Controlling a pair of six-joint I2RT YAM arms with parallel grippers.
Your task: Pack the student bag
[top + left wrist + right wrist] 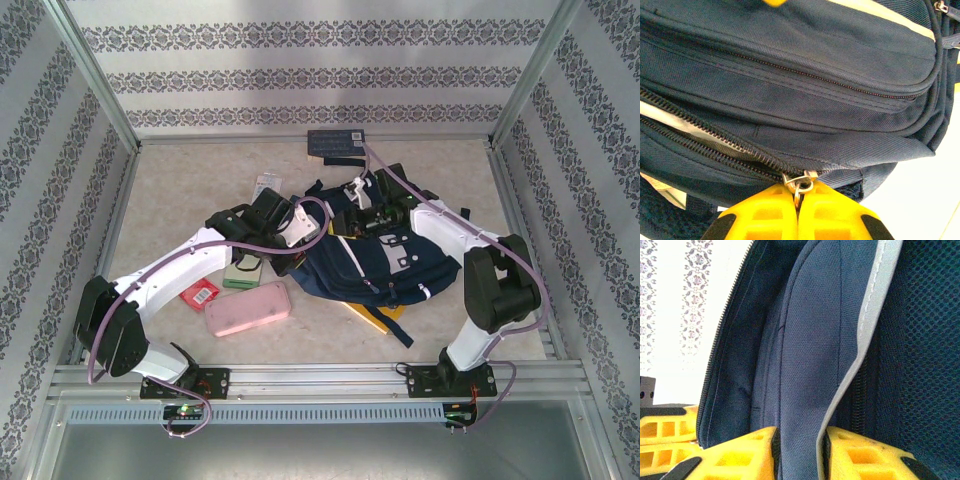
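The student bag [385, 262] is a navy backpack lying in the middle of the table, between both arms. At its left edge, my left gripper [298, 236] has its yellow fingers [765, 215] pressed together on the metal zipper pull [801, 181] of a partly open zip. In the left wrist view this gripper [798, 194] sits just below the navy pockets [790, 100]. At the bag's far side, my right gripper [362, 203] [800, 442] is closing on an upright fold of navy fabric with a grey edge [807, 365]. Dark mesh lining [925, 365] shows beside it.
A pink pencil case [248, 308], a green item [242, 273] and a small red item [200, 294] lie left of the bag, under the left arm. A dark blue flat box [335, 146] rests by the back wall. Something yellow [378, 318] pokes out from under the bag.
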